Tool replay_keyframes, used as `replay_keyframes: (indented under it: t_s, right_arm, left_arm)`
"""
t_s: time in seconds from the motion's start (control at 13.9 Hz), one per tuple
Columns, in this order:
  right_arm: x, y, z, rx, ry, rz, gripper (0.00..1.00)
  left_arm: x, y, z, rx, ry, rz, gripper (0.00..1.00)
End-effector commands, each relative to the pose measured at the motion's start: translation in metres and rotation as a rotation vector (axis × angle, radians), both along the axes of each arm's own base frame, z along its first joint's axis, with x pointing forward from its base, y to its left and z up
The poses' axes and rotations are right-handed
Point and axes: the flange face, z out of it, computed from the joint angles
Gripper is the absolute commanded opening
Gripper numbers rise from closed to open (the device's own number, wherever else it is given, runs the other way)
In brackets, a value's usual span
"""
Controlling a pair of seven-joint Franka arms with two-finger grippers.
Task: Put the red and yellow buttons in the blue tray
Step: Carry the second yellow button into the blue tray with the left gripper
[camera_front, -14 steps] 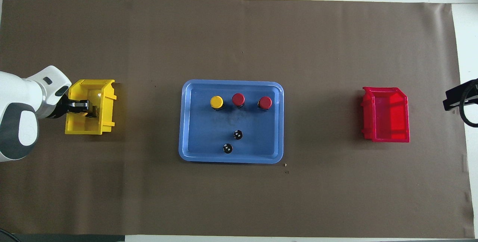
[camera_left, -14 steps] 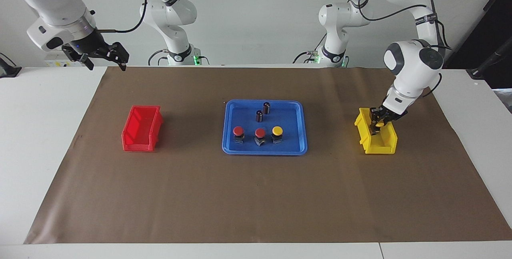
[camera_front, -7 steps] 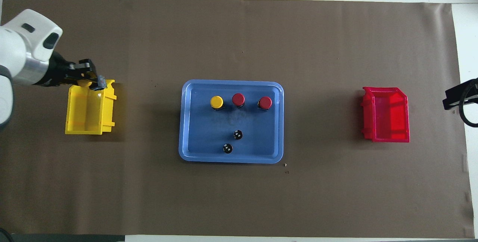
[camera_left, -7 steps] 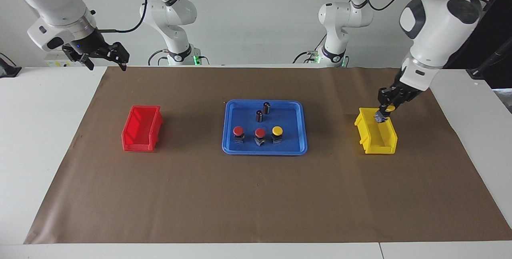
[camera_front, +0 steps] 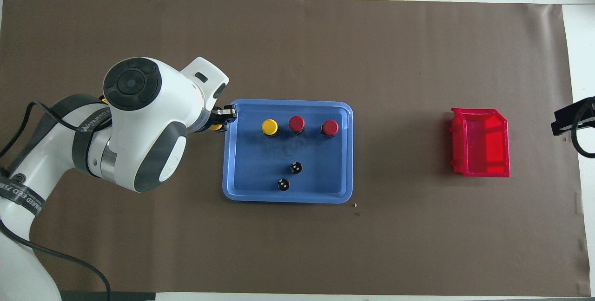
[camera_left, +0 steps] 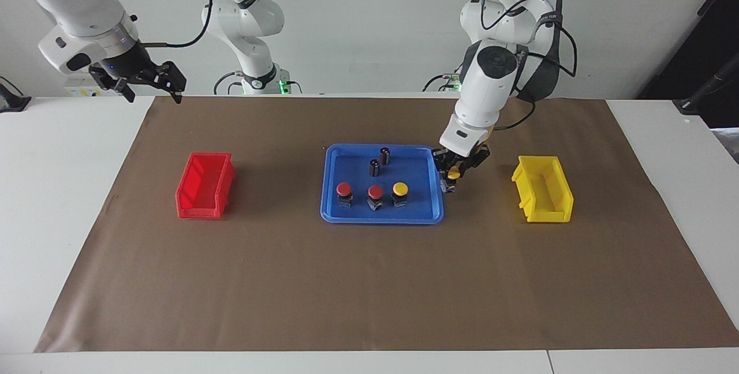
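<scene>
The blue tray [camera_left: 340, 215] [camera_front: 241, 189] sits mid-table. In it stand two red buttons [camera_left: 344, 190] [camera_left: 375, 192] and one yellow button [camera_left: 400, 189] in a row; they also show in the overhead view, the red ones [camera_front: 330, 127] [camera_front: 296, 123] and the yellow one [camera_front: 269, 127]. My left gripper [camera_left: 452, 176] [camera_front: 222, 122] is shut on the second yellow button [camera_left: 454, 174] [camera_front: 215, 127], held in the air over the tray's rim at the left arm's end. My right gripper [camera_left: 147, 82] waits, raised over the table's edge at the right arm's end.
Two dark capless cylinders [camera_left: 384, 156] [camera_left: 374, 167] stand in the tray, nearer to the robots than the buttons. A yellow bin [camera_left: 542, 196] sits toward the left arm's end; the left arm hides it in the overhead view. A red bin [camera_left: 205, 185] [camera_front: 479, 142] sits toward the right arm's end.
My left gripper lifted the yellow button out of the yellow bin and carried it to the blue tray's rim. The right arm has not moved.
</scene>
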Motion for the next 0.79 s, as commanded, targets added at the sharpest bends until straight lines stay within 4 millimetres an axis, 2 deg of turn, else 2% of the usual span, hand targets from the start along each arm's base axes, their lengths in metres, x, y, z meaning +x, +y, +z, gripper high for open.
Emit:
replay_keyframes:
  t_s: [0.0, 0.07, 0.29, 0.65, 0.72]
  right_arm:
    - [-0.001, -0.004, -0.001, 0.014, -0.010, 0.030, 1.00]
    - [-0.001, -0.003, -0.001, 0.014, -0.008, 0.032, 1.00]
    - [-0.001, -0.003, -0.001, 0.014, -0.008, 0.032, 1.00]
    - [-0.001, -0.002, -0.001, 0.015, -0.010, 0.033, 1.00]
    - [-0.001, -0.002, -0.001, 0.014, -0.008, 0.033, 1.00]
  left_arm:
    - [-0.003, -0.019, -0.023, -0.028, -0.004, 0.024, 0.02]
    - [-0.006, -0.028, -0.029, -0.032, -0.010, 0.025, 0.02]
    - [-0.013, -0.036, -0.032, -0.031, -0.008, 0.011, 0.02]
    - [-0.016, -0.035, -0.048, -0.031, -0.012, 0.011, 0.04]
    - [-0.015, -0.034, -0.053, -0.026, -0.006, 0.011, 0.10]
